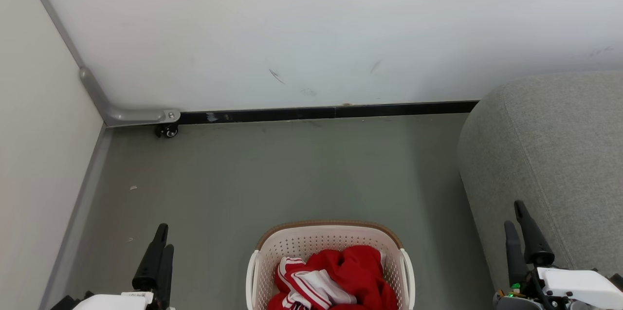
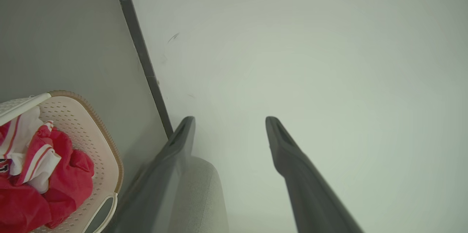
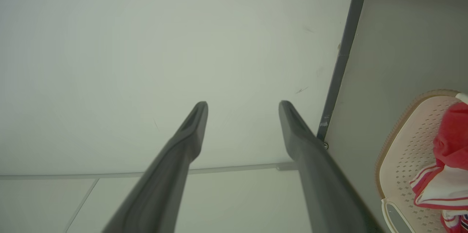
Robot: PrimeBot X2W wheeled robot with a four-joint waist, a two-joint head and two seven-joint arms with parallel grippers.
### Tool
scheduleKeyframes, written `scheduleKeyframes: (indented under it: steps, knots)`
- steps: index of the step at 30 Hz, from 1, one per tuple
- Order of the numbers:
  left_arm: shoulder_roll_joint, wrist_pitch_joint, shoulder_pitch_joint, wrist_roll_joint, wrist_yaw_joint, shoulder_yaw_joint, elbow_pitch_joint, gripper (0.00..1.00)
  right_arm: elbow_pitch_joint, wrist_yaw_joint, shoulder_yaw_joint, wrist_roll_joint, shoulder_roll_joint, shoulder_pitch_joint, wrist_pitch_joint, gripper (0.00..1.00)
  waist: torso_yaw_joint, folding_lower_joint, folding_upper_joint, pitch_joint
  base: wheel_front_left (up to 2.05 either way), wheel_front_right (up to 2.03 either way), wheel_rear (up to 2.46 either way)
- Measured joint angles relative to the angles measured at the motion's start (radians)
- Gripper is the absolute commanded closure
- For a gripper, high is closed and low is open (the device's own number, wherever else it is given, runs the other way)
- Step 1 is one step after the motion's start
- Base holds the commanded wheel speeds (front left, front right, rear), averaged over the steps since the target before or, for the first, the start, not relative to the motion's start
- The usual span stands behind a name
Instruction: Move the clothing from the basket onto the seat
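Wall [image 1: 311,32], white and lightly scuffed, stands well ahead of both end effectors, beyond their fingertips. Floor [image 1: 292,173], grey-green, lies below and between them and meets the wall at a black baseboard [image 1: 331,112].

Seat [image 1: 550,154], grey upholstered fabric with a stitched seam, sits just beside the right end effector [image 1: 513,213], on its outer side. In the head view this end effector overlaps the seat's front face; contact cannot be determined.

Basket [image 1: 311,242], cream perforated plastic with a brown rim band, stands on the floor between the two end effectors. It is apart from each, on the inner side of the left end effector [image 1: 164,237].

Clothing [image 1: 355,271], red fabric with white panels and red-and-white striped trim, lies bunched inside the basket, below the level of both end effectors.

Left end effector: jaws spread wide, empty, fingers [image 2: 310,189] pointing toward the wall. Right end effector: jaws spread wide, empty, fingers [image 3: 164,174] pointing toward the wall.

Metal bracket [image 1: 131,116] and caster wheel [image 1: 168,131] sit at the wall base, well ahead of the left end effector.
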Motion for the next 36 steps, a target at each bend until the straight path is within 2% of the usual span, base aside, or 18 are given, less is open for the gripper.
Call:
scheduleKeyframes:
  steps: [7, 19, 24, 32, 36]
  knots:
    - [0.003, -0.028, 0.000, 0.061, 0.000, -0.018, -0.016, 0.00, -0.009, 0.000, 0.025, -0.038, 0.000, -0.002, -0.027, 0.00, 0.001, 0.0022, 0.0000, -0.002, 0.00, 0.00, 0.00]
    - [0.005, -0.073, 0.000, 0.212, 0.006, -0.024, -0.063, 0.00, -0.011, 0.000, 0.065, -0.181, -0.014, -0.007, -0.071, 0.00, 0.005, 0.0130, 0.0000, -0.010, 0.00, 0.00, 0.00]
    - [0.007, -0.088, 0.000, 0.289, 0.009, -0.028, -0.086, 0.00, -0.011, 0.000, 0.079, -0.256, -0.020, -0.016, -0.087, 0.00, 0.007, 0.0162, 0.0000, -0.015, 0.00, 0.00, 0.00]
    - [0.009, -0.120, 0.000, 0.440, 0.010, -0.050, -0.125, 0.00, -0.012, 0.000, 0.084, -0.393, -0.023, -0.027, -0.114, 0.00, 0.010, 0.0172, 0.0000, -0.019, 0.00, 0.00, 0.00]
    - [0.010, -0.132, 0.000, 0.526, 0.016, -0.069, -0.140, 0.00, -0.012, 0.000, 0.090, -0.468, -0.023, -0.028, -0.126, 0.00, 0.012, 0.0149, 0.0000, -0.020, 0.00, 0.00, 0.00]
